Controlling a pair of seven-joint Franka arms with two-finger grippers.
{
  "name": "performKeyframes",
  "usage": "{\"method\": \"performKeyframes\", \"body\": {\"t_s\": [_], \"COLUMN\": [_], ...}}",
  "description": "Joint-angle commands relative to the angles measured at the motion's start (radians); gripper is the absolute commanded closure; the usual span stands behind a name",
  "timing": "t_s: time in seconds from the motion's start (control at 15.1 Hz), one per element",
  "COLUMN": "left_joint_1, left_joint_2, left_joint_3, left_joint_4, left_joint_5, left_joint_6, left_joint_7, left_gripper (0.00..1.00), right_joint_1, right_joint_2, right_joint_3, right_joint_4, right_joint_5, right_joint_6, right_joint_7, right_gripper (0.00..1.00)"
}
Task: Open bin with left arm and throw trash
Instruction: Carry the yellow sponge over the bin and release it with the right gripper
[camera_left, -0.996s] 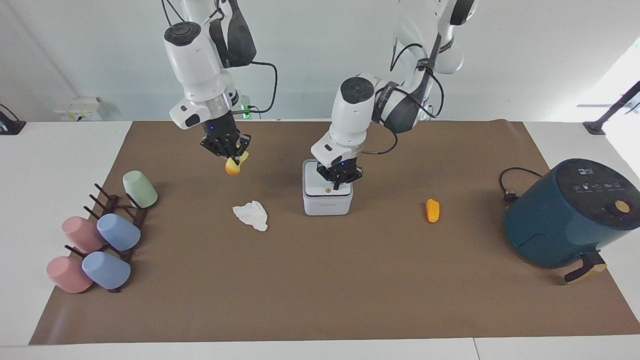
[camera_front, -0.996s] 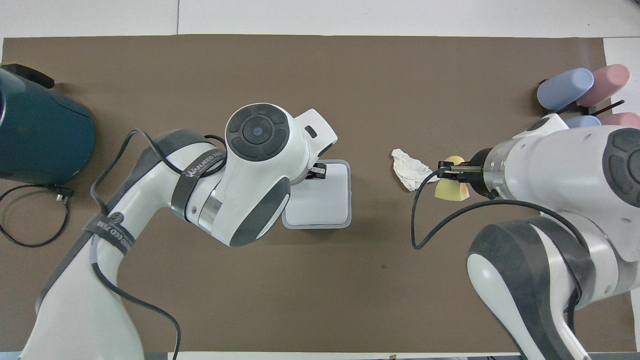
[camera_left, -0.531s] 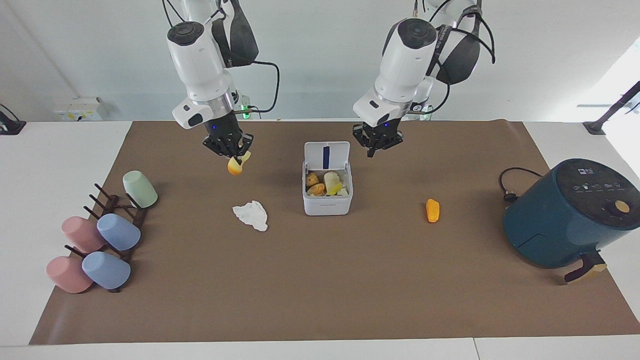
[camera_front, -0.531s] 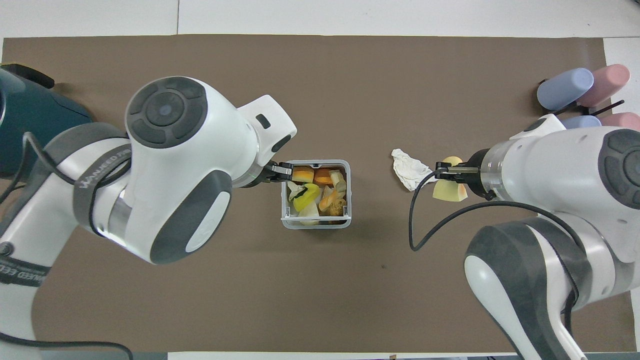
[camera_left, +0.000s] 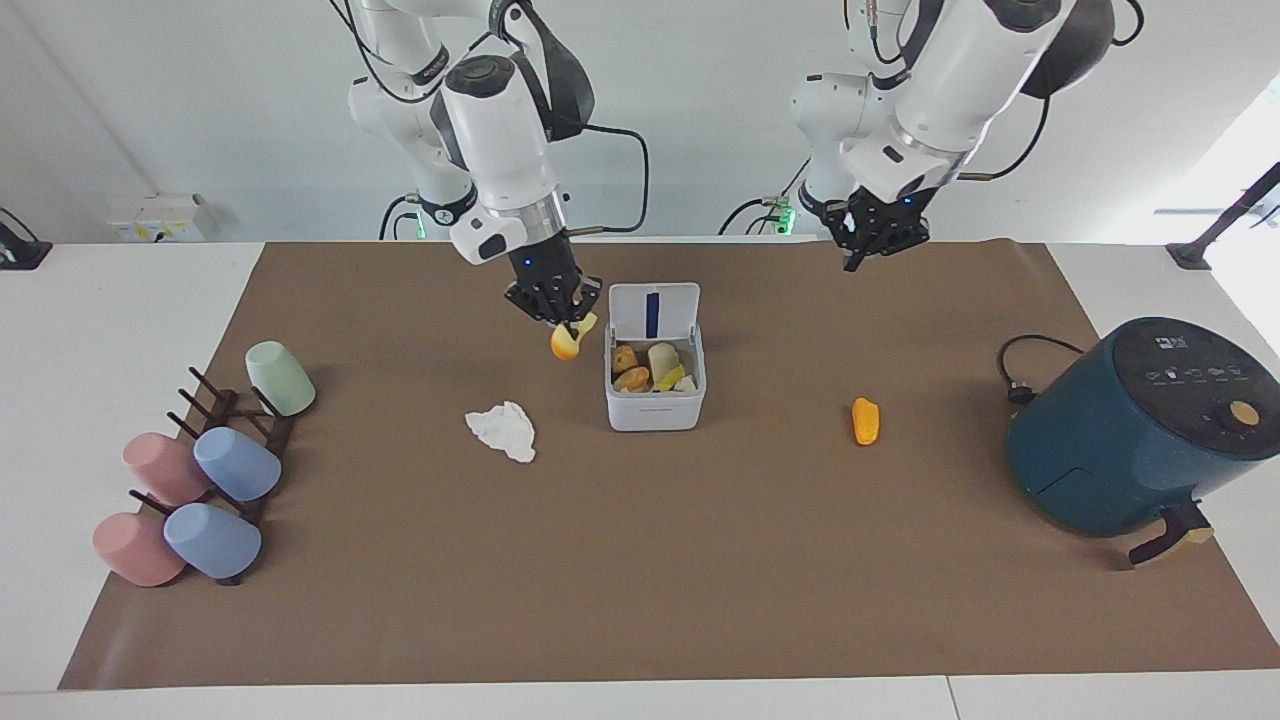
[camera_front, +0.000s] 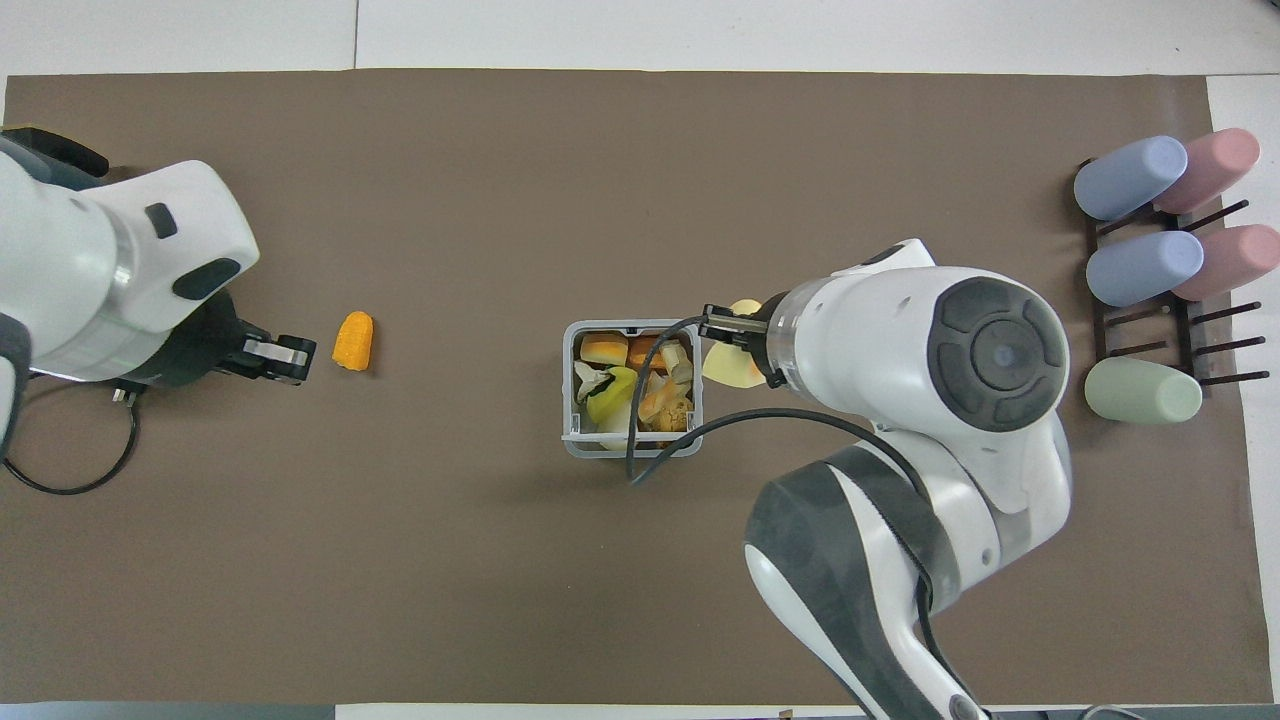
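Note:
The white bin (camera_left: 655, 405) stands mid-table with its lid (camera_left: 654, 308) tipped up, several scraps inside. The bin (camera_front: 568, 390) shows its open top from above. My right gripper (camera_left: 567, 322) hangs just beside the bin's rim, toward the right arm's end, shut on a yellow-orange wedge (camera_left: 565, 343). From above, the right gripper (camera_front: 722, 326) and the wedge (camera_front: 728, 366) sit at the bin's edge. My left gripper (camera_left: 858, 258) is raised and shut on nothing, and from above the left gripper (camera_front: 292, 358) is beside the orange piece (camera_front: 353, 340). The tissue (camera_left: 503, 431) and the orange piece (camera_left: 865, 421) lie on the mat.
A dark-teal air fryer (camera_left: 1140, 430) with its cable (camera_left: 1020, 370) stands at the left arm's end. A rack of pastel cups (camera_left: 200, 470) lies at the right arm's end. A brown mat (camera_left: 640, 580) covers the table.
The bin's lid came open. My left gripper lifted off the bin and swung toward the left arm's end. My right gripper carried the wedge across to the bin's rim.

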Motion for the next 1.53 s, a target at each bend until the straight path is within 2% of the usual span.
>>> {"method": "performKeyframes", "body": {"t_s": [0.0,0.13,0.4,0.46,0.53,0.6,1.46], "left_joint_1": [0.084,0.124,0.14,0.141,0.141,0.141,0.138], "left_joint_2": [-0.026,-0.028,-0.033,-0.033,-0.033,-0.033,-0.017], "left_joint_3": [-0.007,-0.007,0.007,0.01,0.012,0.015,0.013], "left_joint_4": [-0.021,-0.02,-0.02,-0.02,-0.02,-0.02,0.022], "left_joint_5": [-0.021,-0.016,0.013,0.013,0.013,0.015,0.074], "left_joint_6": [-0.035,-0.039,-0.049,-0.05,-0.05,-0.052,-0.061], "left_joint_7": [0.122,0.133,0.133,0.133,0.131,0.13,0.03], "left_gripper": [1.0,0.0,0.0,0.0,0.0,0.0,0.0], "right_joint_1": [-0.01,0.038,0.063,0.063,0.063,0.065,0.066], "right_joint_2": [0.075,0.104,0.107,0.106,0.106,0.106,0.101], "right_joint_3": [0.064,0.069,0.069,0.069,0.069,0.069,0.069], "right_joint_4": [0.033,0.033,0.018,0.016,0.016,0.018,0.024], "right_joint_5": [0.01,0.01,0.01,0.01,0.01,0.009,-0.003], "right_joint_6": [0.062,0.097,0.099,0.094,0.093,0.093,0.048], "right_joint_7": [0.061,0.072,0.108,0.108,0.109,0.111,0.121], "right_gripper": [1.0,1.0,1.0,0.87,0.09,0.0,0.0]}}
